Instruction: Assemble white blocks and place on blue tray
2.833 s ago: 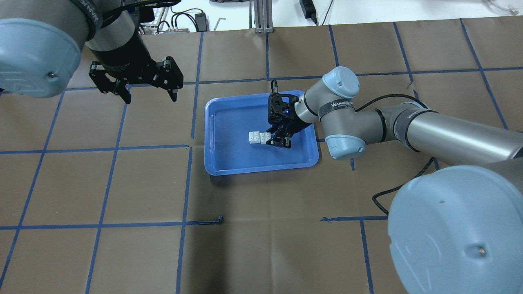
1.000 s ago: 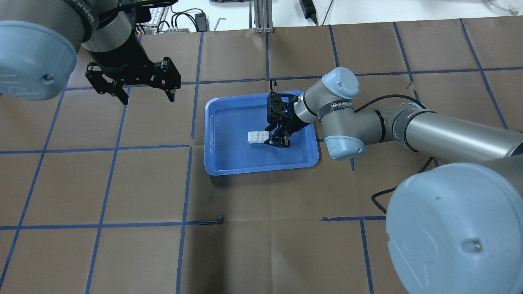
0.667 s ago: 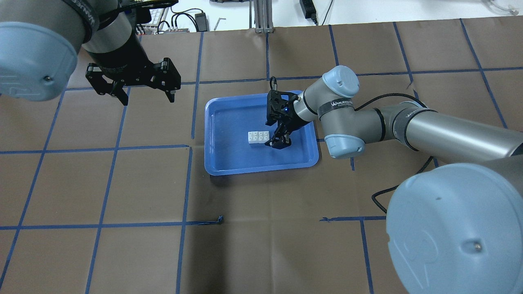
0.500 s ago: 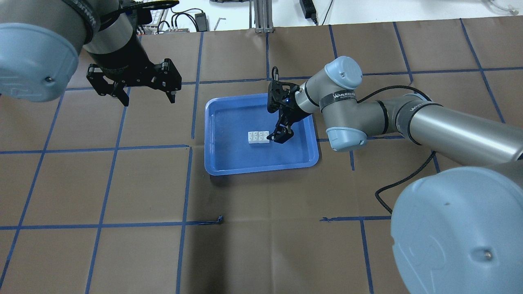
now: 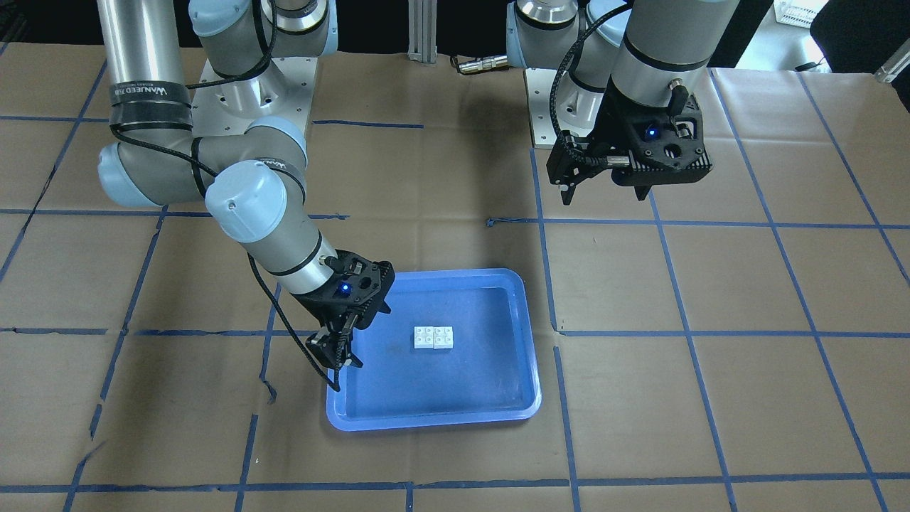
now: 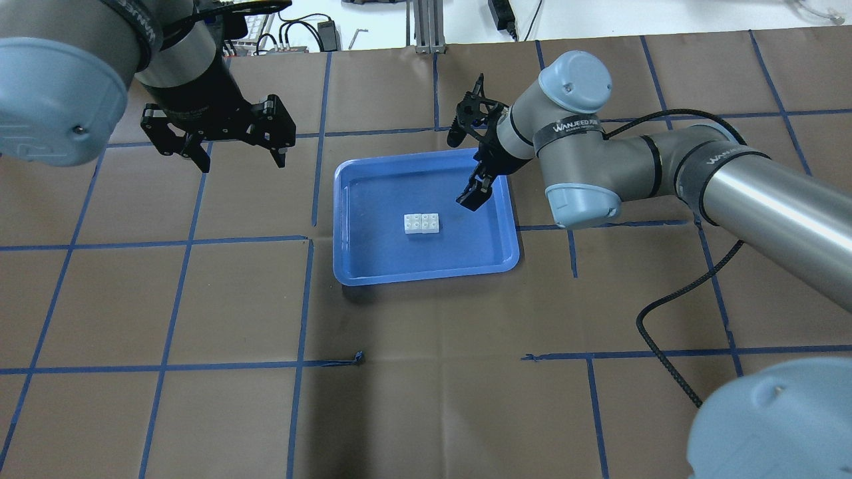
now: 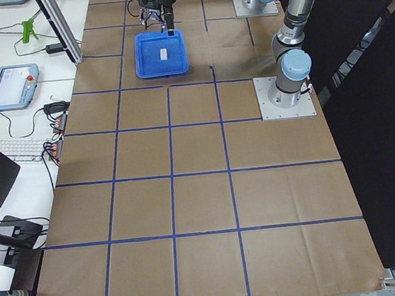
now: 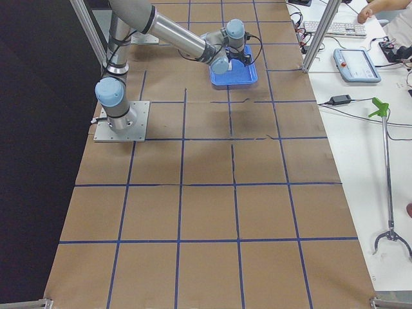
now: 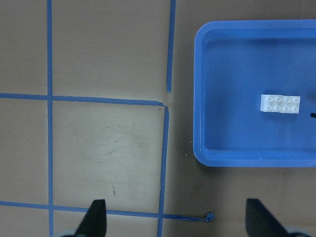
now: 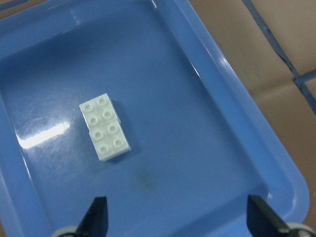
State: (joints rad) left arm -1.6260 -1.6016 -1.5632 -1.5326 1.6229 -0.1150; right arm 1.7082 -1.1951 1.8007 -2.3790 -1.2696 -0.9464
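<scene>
The two white blocks lie side by side, touching, studs up, in the middle of the blue tray. They also show in the front view and both wrist views. My right gripper is open and empty. It hangs tilted above the tray's far right part, apart from the blocks. My left gripper is open and empty, held high over the table left of the tray.
The table is covered in brown paper with a grid of blue tape. The right arm's black cable loops over the table on the right. A curl of loose tape lies in front of the tray. Desks with devices flank the far side.
My right gripper has let go of the blocks, lifted and drawn back toward the tray's far right corner. The blocks now sit flush together. The left arm has barely moved.
</scene>
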